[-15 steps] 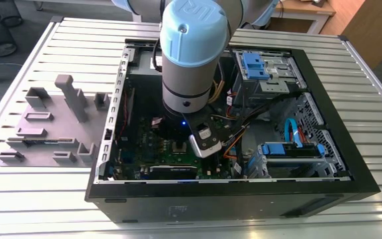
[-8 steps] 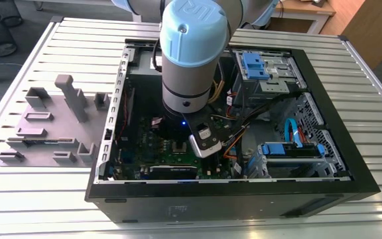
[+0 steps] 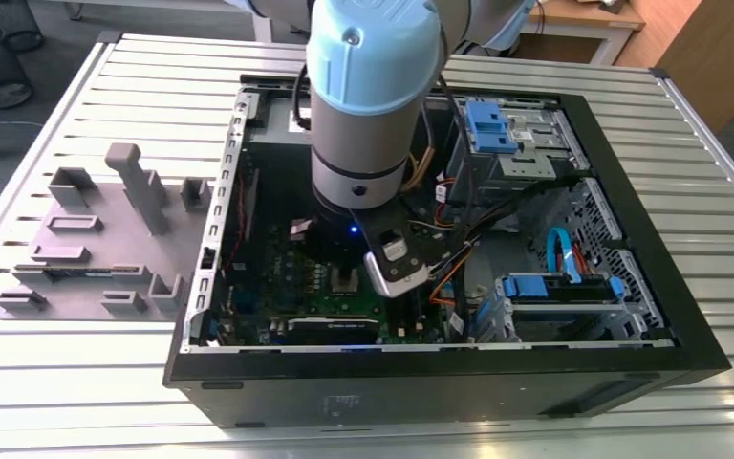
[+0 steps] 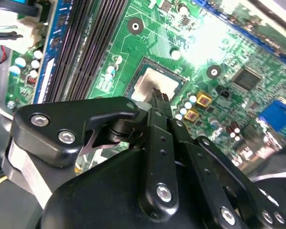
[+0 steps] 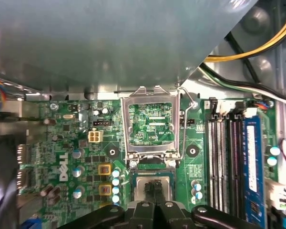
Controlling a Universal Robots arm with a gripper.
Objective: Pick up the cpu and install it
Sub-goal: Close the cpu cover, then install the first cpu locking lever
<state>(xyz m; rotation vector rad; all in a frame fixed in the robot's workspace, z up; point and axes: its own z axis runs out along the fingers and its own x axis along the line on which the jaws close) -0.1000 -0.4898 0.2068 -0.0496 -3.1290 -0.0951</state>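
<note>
The cpu [image 5: 140, 184], a small pale silver square, lies flat in its socket on the green board [image 5: 71, 157]. In the second wrist view the cpu [image 4: 142, 86] shows just beyond the black fingertips. My gripper [image 5: 152, 187] hangs straight over the chip's middle, fingers drawn together with only a thin slit between them and nothing between them. Whether the tips of the gripper [image 4: 160, 96] touch the metal top I cannot tell. The silver socket frame [image 5: 125, 129] stands flipped open beside the socket. In the exterior view the arm [image 3: 360, 182] reaches down into the open computer case [image 3: 622, 316].
Black memory slots [image 5: 224, 162] run beside the socket. Yellow and black cables [image 5: 257, 45] hang near the case wall. Drive cages with blue tabs [image 3: 488, 129] fill the exterior view's right. Grey fixture blocks [image 3: 99, 239] stand on the slatted table at its left.
</note>
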